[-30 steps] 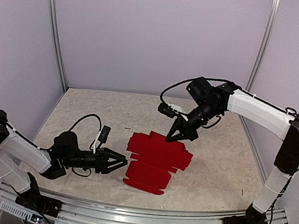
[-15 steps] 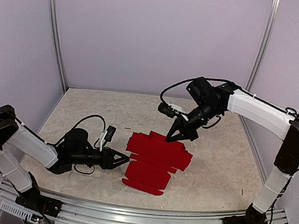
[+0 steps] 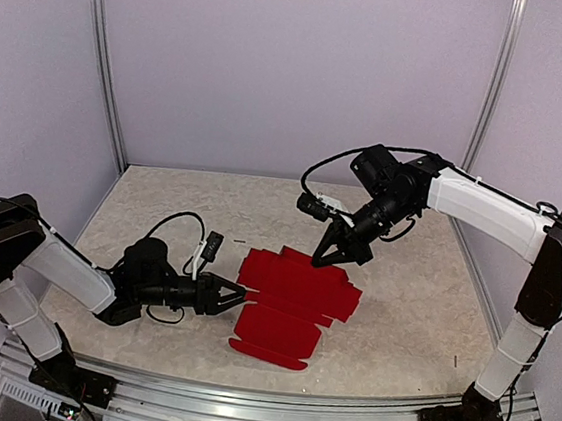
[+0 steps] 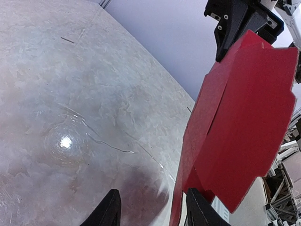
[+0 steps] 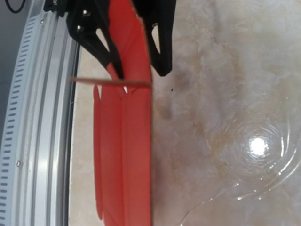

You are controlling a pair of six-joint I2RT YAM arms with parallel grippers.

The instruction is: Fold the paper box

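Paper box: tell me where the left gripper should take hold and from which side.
Probably the left edge of the paper box, coming in low from the left with the left gripper, jaws above and below the card. The sheet is thin and held up at a tilt, bent at its creases, and the right gripper pinches its far edge.

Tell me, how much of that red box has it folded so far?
Hardly any. Done: some panels bent at the creases; the paper box hangs in the air, still mostly open. In hand: the right gripper pinches its far edge; the left gripper, open, sits at its left edge. Left: most of the folding.
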